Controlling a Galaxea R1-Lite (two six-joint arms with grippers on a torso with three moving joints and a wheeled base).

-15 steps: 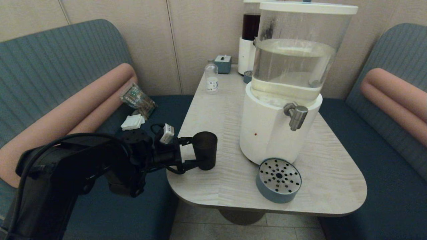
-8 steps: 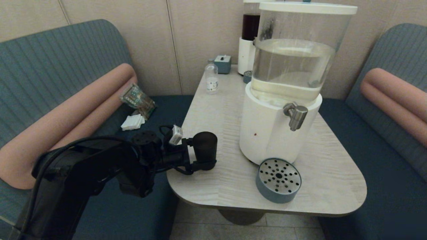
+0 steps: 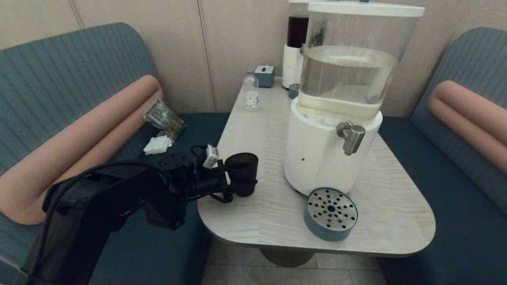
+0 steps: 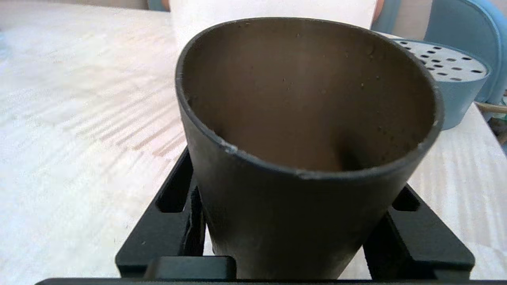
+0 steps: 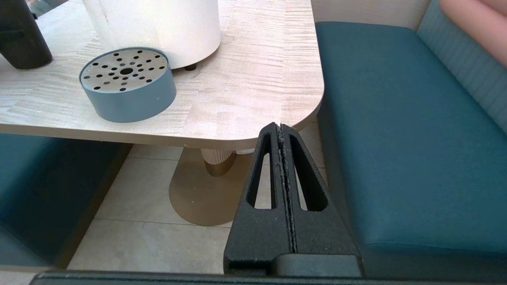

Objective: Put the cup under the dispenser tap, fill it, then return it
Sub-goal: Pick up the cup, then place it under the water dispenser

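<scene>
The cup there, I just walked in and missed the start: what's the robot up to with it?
The left gripper is shut on the cup near the table's left edge, tilting it a little toward the arm. The cup looks empty in the left wrist view. It is not yet under the tap; the drip tray below the tap is bare. The right gripper is parked, shut, off the table's right corner.
</scene>
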